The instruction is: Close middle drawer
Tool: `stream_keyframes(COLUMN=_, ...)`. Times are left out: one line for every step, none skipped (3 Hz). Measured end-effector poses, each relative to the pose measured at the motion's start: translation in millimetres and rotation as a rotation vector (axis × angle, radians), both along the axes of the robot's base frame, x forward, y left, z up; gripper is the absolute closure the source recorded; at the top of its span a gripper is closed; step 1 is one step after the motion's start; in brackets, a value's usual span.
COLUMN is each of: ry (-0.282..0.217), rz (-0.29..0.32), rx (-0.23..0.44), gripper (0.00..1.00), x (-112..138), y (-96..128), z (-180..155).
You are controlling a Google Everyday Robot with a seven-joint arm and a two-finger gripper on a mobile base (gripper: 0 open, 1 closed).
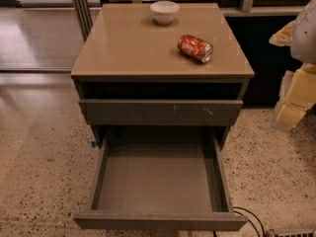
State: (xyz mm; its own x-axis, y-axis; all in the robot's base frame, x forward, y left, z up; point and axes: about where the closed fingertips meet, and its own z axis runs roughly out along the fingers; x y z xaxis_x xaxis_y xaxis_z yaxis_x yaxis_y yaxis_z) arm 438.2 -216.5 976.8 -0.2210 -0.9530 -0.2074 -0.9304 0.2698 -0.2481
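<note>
The middle drawer (159, 220) is pulled far out of the grey-brown cabinet (160, 73) toward me. Its plain front is at the bottom of the view and its flat grey inside (158, 179) holds nothing. Above it, the drawer front with small yellowish scratch marks (160, 111) stands out a little from the cabinet. My gripper (292, 100), pale yellow and white, is at the right edge of the view, to the right of the cabinet and apart from both drawers.
A white bowl (164, 11) stands at the back of the cabinet top and a red can (195, 48) lies on its side at the right. A black cable (249, 218) runs on the speckled floor by the drawer's right front corner.
</note>
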Motion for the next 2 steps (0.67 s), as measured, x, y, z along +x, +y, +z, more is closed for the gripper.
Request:
stream_keyframes(ry=0.0, rz=0.0, rx=0.0, gripper=0.0, x=0.0, y=0.0, z=-0.1)
stream_keyframes(ry=0.028, rz=-0.035, rx=0.013, gripper=0.0, x=-8.1, y=-7.0, z=-23.2)
